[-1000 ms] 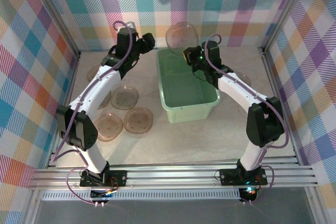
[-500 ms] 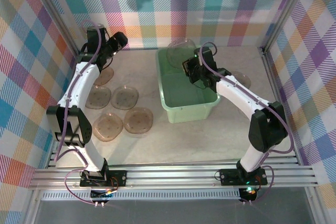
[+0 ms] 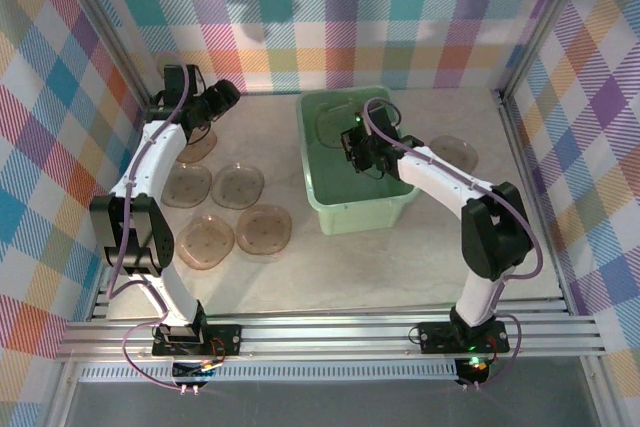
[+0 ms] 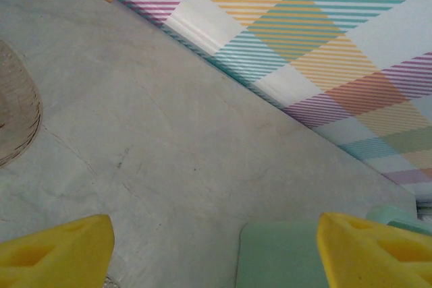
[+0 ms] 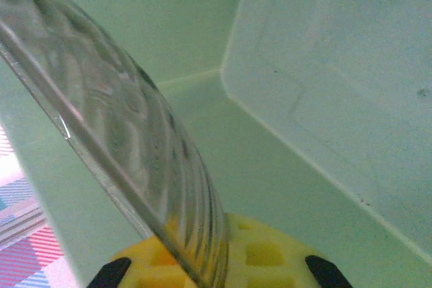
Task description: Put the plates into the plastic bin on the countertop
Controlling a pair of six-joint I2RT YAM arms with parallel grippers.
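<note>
The right gripper [image 3: 351, 141], clamped on one plate [image 5: 115, 126], sits inside the plastic bin [image 3: 365, 213], while other plates [image 3: 240, 185] lie on the desk [image 3: 350, 267] and the left gripper [image 3: 224, 95] gapes empty at far left.

This is a robot test booth in a lab, not a real kitchen. Printed plaid walls [image 3: 400, 17] rise just behind the left gripper [image 3: 230, 92]. Bare aluminium rails [image 3: 330, 332] edge the marble-look countertop [image 3: 330, 267] well nearer than it.
</note>
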